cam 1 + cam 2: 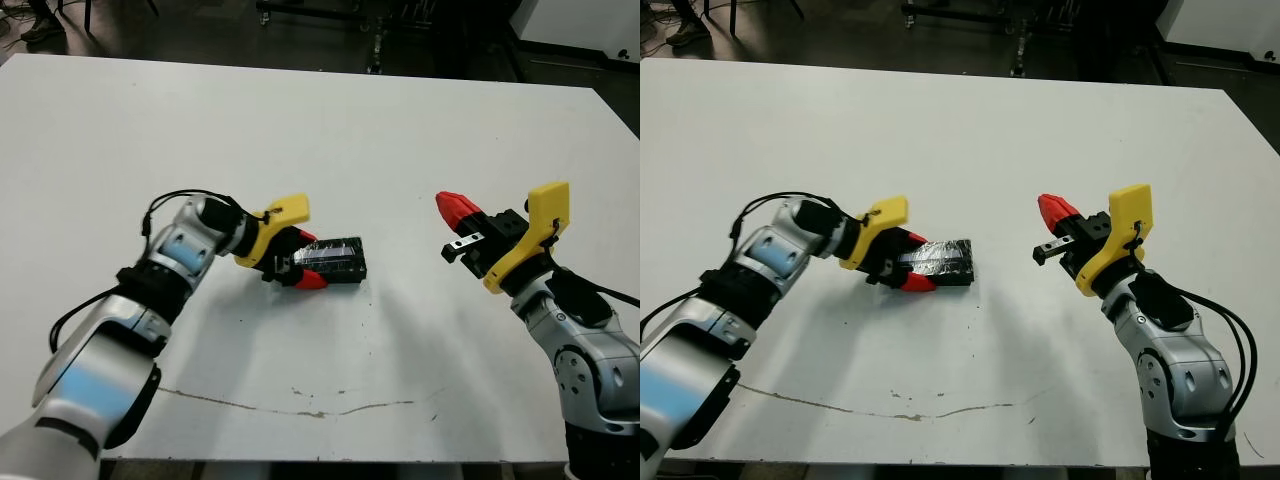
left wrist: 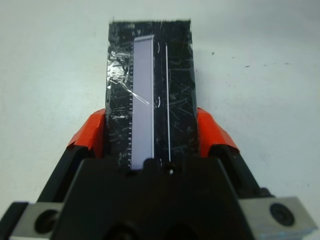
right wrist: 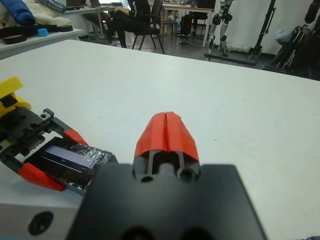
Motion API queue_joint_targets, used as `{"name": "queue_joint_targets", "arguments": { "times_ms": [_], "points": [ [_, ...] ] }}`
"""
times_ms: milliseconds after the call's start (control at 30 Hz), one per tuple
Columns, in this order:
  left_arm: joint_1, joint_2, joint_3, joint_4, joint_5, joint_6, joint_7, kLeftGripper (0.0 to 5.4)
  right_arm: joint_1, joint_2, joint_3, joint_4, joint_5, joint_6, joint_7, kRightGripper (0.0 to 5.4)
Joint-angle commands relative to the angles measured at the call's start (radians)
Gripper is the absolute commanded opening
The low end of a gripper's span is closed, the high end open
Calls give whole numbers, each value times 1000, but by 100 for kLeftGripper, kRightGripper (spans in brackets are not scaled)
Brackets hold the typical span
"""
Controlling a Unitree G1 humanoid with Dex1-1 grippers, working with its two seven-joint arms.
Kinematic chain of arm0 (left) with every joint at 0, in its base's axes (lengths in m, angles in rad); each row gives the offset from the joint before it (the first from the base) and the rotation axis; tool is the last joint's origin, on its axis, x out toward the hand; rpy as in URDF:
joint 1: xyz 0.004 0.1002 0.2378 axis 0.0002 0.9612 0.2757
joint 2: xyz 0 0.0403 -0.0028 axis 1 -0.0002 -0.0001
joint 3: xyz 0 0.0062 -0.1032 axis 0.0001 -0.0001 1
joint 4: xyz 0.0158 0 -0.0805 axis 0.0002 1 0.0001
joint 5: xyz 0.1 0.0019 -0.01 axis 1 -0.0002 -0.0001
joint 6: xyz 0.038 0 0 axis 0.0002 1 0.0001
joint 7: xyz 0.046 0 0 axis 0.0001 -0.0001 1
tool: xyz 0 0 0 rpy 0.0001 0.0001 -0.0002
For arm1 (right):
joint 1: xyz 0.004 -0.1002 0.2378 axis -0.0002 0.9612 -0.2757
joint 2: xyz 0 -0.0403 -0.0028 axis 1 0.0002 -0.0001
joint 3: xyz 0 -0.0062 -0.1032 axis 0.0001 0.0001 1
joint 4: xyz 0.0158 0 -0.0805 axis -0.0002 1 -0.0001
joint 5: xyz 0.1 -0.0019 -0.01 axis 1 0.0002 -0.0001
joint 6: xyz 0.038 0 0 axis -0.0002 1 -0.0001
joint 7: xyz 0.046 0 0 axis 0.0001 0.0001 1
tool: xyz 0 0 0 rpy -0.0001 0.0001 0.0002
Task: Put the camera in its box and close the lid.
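— Gripping what, on the left?
— Clamped the glossy, wrinkled flat black lid point(image 2: 150, 90) between red-tipped left fingers point(image 2: 90, 132), low on the white tabletop point(image 1: 320, 130).
— And right?
— Hovered well apart, red fingers point(image 3: 166, 131) pressed together, empty.

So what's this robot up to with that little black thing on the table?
It is packing a camera into a box. The left gripper has its red fingers on either side of the closed black box, with the glossy lid on top, resting on the white table. The right gripper hangs off to the side, fingers shut and empty. The camera itself isn't visible.
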Motion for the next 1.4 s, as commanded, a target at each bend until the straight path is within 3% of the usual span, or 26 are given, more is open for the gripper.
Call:
{"name": "queue_joint_targets", "arguments": {
  "times_ms": [33,500,600,833,1067,1400],
  "points": [
    [54,-71,-81,38,72,28,33,317,16,-11,-5,-8,2,22,-14,0],
    [42,-85,-106,66,87,104,42,317,18,-11,-8,-9,9,30,-9,0],
    [43,-74,-108,61,94,88,57,359,20,-10,-5,-13,5,27,-13,0],
    [57,-41,-121,53,139,-109,111,452,21,-12,-4,-15,5,25,-8,0],
    [50,-18,-134,30,160,-153,112,539,18,-12,-2,-18,6,25,-8,0],
    [44,3,-80,58,104,-154,64,539,13,-13,-1,-18,5,29,-8,0]
  ]
}}
